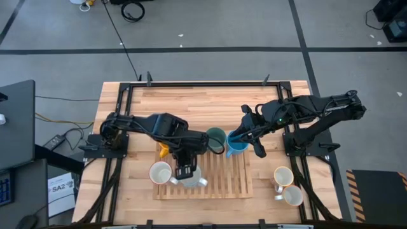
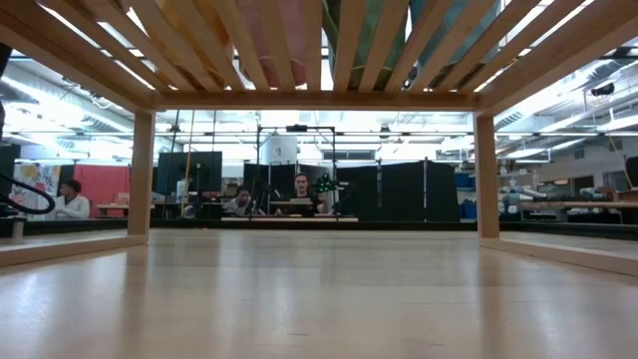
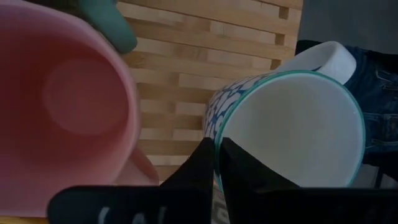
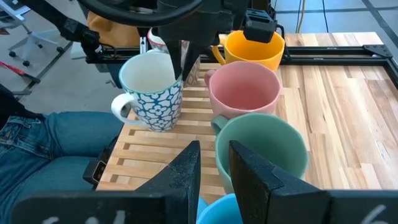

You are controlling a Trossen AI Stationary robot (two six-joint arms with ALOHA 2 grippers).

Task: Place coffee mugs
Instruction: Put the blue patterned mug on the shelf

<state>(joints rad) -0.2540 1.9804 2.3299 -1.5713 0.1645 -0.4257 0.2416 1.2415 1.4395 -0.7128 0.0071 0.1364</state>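
A raised slatted wooden rack holds several coffee mugs. My left gripper is shut on a white mug with a blue pattern at the rack's near left. Beside that mug stand a pink mug, an orange mug and a green mug. My right gripper is partly open at a blue mug at the rack's far right corner, next to the green mug. The low view shows the rack's underside and the room beyond. My left gripper pinches the patterned mug's rim on the side toward the pink mug, one finger inside and one outside. The fingers come from above, pointing steeply down. The mug stands upright on the rack. My right gripper has the blue mug's rim between its two fingers, slanting down from the table's right side. Its own body hides most of the mug. Whether the mug rests on the rack or hangs clear, I cannot tell.
A white mug stands at the rack's left edge. Two cream mugs stand on the table at the near right. A person's jeans leg shows just past the table's near edge.
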